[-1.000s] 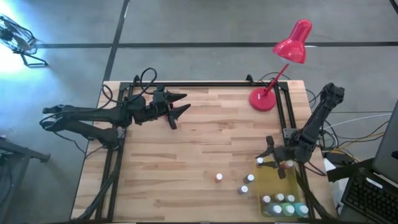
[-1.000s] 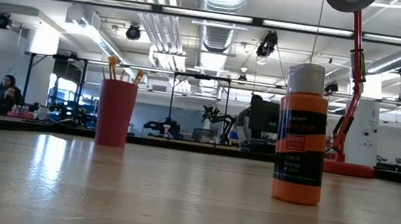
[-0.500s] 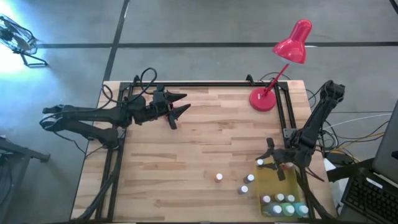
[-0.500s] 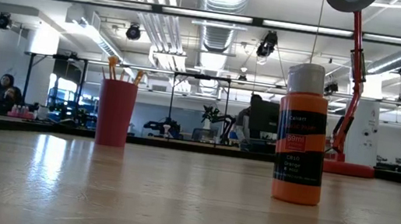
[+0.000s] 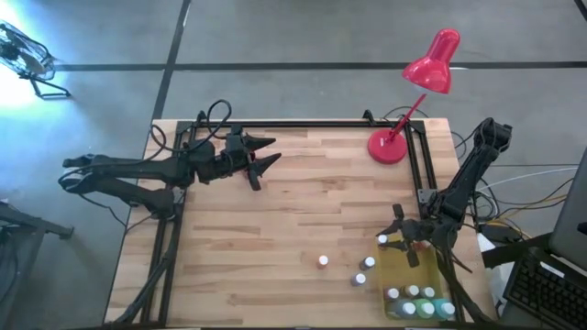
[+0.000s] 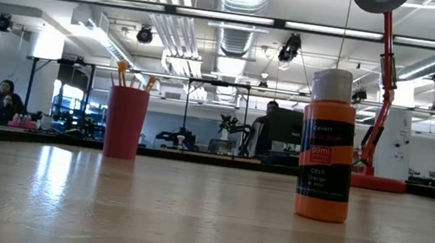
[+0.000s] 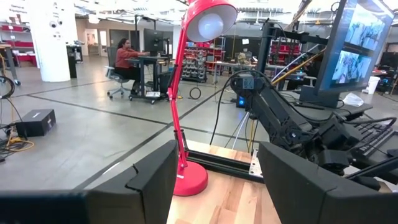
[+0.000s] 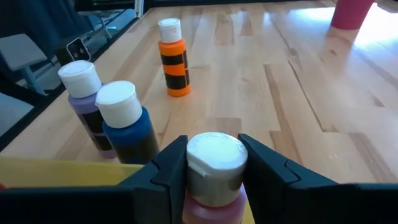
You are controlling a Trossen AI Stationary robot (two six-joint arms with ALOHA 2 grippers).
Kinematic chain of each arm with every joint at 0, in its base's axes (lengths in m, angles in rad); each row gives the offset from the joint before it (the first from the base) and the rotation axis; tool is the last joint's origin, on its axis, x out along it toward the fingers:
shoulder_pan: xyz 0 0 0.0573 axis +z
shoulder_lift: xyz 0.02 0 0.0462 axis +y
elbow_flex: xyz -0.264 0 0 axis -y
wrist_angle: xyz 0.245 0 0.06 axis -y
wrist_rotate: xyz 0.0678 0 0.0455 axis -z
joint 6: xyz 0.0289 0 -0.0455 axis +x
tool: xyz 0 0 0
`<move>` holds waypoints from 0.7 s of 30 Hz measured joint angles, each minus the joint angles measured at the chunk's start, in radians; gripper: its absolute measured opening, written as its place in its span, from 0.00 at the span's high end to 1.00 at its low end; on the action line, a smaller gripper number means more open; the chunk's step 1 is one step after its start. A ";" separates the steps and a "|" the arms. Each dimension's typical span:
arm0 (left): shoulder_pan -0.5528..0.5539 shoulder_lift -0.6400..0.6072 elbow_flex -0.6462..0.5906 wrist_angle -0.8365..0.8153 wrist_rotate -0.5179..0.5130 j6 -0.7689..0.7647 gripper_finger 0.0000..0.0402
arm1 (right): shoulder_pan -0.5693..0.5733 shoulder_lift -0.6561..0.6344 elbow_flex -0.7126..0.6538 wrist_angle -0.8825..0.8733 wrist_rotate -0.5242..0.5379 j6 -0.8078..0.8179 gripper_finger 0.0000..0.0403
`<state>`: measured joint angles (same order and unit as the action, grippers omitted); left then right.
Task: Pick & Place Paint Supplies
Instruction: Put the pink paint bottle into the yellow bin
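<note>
— What's the table (image 5: 275, 220) like?

— Pale wooden planks with a dark frame along its edges. A red desk lamp (image 5: 389, 147) has its base at the upper right of the high view.

— And lower down?

— An orange bottle (image 5: 323, 262) stands alone at the lower middle. To its right are a blue bottle (image 5: 360, 279) and a purple one (image 5: 370, 263), just beside a flat yellow tray (image 5: 402, 275) in the lower right corner.

— Anything on the left?

— A red cup (image 6: 124, 121) with brushes.

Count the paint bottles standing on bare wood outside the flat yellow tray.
3: white-capped orange bottle alone toward mid-table; white-capped purple bottle and white-capped blue bottle together beside the flat yellow tray.
</note>
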<state>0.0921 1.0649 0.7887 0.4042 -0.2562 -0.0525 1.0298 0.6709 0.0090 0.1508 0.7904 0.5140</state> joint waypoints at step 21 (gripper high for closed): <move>0.000 0.000 0.000 0.008 0.000 0.000 0.43 | 0.000 0.005 0.000 0.016 -0.001 0.021 0.70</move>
<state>0.0922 1.0649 0.7887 0.4118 -0.2562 -0.0521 1.0298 0.6760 0.0090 0.1672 0.7896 0.5352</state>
